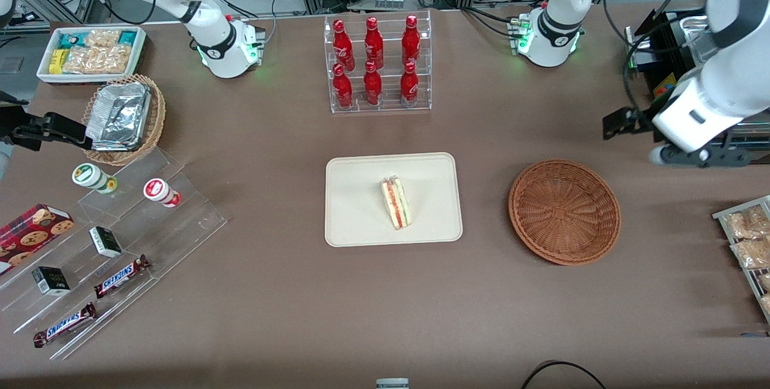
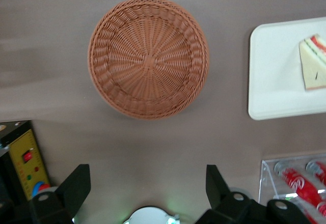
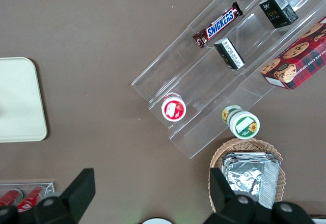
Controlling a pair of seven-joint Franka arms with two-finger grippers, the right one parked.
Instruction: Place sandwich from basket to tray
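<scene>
Front view, read from the parked arm's end of the table toward the working arm's.

Clear stepped display with snack bars and small cartons, low along the table edge. Bottle rack with red bottles, farther from the front camera than the tray.

Tray, mid-table. The sandwich lies on it, roughly central, filling edge upward, well inside the low rim on every side.

Basket, beside the tray toward the working arm's end, apart from it and holding nothing.

Gripper, raised above the table near the working arm's end, higher than the basket and well apart from both task objects; in the wrist view its fingers stand wide apart with nothing between them.

Judgement: the transfer looks complete. Remaining risk is slight: a low sweep of the arm could clip the basket rim or nudge the tray, and the equipment crowding the working arm's table edge leaves it little room there.

Open room: bare table surrounds tray and basket, widest toward the front camera; the rack is the only tall obstacle near the tray.
</scene>
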